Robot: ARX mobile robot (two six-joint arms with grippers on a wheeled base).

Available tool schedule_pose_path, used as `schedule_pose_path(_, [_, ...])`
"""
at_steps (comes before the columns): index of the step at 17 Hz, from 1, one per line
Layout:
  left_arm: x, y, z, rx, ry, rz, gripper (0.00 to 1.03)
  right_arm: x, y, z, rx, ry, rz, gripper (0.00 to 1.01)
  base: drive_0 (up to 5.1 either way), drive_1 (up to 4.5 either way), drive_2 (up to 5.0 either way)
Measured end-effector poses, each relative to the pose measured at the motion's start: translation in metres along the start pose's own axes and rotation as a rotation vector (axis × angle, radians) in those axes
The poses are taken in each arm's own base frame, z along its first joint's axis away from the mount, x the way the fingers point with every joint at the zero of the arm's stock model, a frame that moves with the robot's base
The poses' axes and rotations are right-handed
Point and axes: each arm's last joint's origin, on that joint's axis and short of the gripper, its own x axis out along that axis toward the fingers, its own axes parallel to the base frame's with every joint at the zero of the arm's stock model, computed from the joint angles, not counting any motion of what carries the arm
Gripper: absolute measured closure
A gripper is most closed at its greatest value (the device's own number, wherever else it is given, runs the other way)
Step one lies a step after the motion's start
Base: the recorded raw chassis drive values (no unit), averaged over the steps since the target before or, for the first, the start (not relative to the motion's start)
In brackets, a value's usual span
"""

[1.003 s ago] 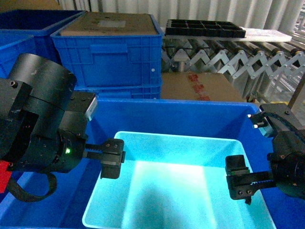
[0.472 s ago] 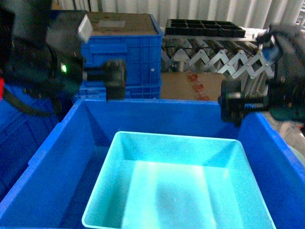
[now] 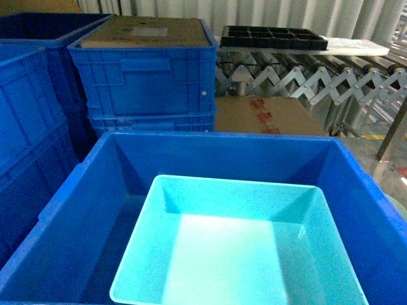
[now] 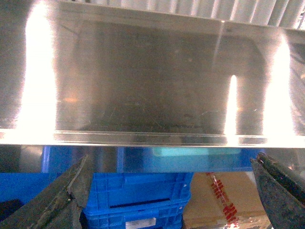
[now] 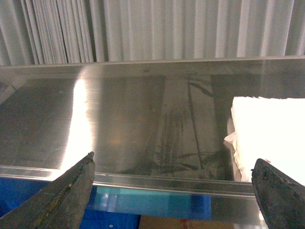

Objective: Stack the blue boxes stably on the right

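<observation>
left fingers point(image 4: 52, 200) | dark, tapered, scuffed grey-brown, lower corners of frame | right fingers point(image 5: 62, 195) | dark, pointed, worn olive-grey edges, lower corners | head view: no robot parts

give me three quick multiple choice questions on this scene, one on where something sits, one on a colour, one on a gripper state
1. Where does the turquoise tub sit?
A. inside the big dark blue crate
B. on the roller conveyor
C. on the cardboard box

2. What colour is the compartment tray on the conveyor?
A. white
B. black
C. red

3. How do the left gripper's fingers stand?
A. shut on the tub
B. shut on nothing
C. spread wide, holding nothing

Answers:
1 A: the turquoise tub lies within the walls of the big dark blue crate.
2 B: the compartment tray on the conveyor is black.
3 C: the left gripper has its fingers at opposite edges of its wrist view with only background between.
</observation>
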Motion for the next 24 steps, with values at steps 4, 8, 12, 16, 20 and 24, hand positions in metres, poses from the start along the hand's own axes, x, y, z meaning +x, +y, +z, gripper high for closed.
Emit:
schedule_pose_path(4, [-0.067, 0.005, 0.029, -0.026, -0.04, -0.002, 0.05, -0.063, 0.009, 0.029, 0.009, 0.007, -0.018, 0.03, 0.0, 0.0, 0.0])
schedule_pose_path(8, [-0.082, 0.015, 0.014, -0.058, -0.004, 0.018, 0.05, -0.097, 0.003, 0.04, 0.018, 0.011, -0.09, 0.03, 0.0, 0.0, 0.0])
schedule_pose_path(12, [-0.082, 0.017, 0.013, -0.038, 0.003, 0.049, 0.09, -0.102, -0.002, 0.025, -0.038, 0.151, -0.127, 0.16, 0.0, 0.0, 0.0])
schedule_pose_path(16, [-0.122, 0.035, -0.071, 0.084, 0.001, 0.103, 0.62, -0.159, -0.023, -0.054, -0.081, 0.186, -0.146, 0.69, 0.0, 0.0, 0.0])
schedule_pose_path(20, [-0.149, 0.054, -0.134, 0.089, 0.033, 0.114, 1.01, -0.195, -0.035, -0.104, -0.088, 0.206, -0.136, 0.99, 0.0, 0.0, 0.0])
schedule_pose_path(24, [-0.17, 0.055, -0.173, 0.089, 0.045, 0.102, 1.01, -0.22, -0.042, -0.135, -0.089, 0.217, -0.149, 0.99, 0.0, 0.0, 0.0])
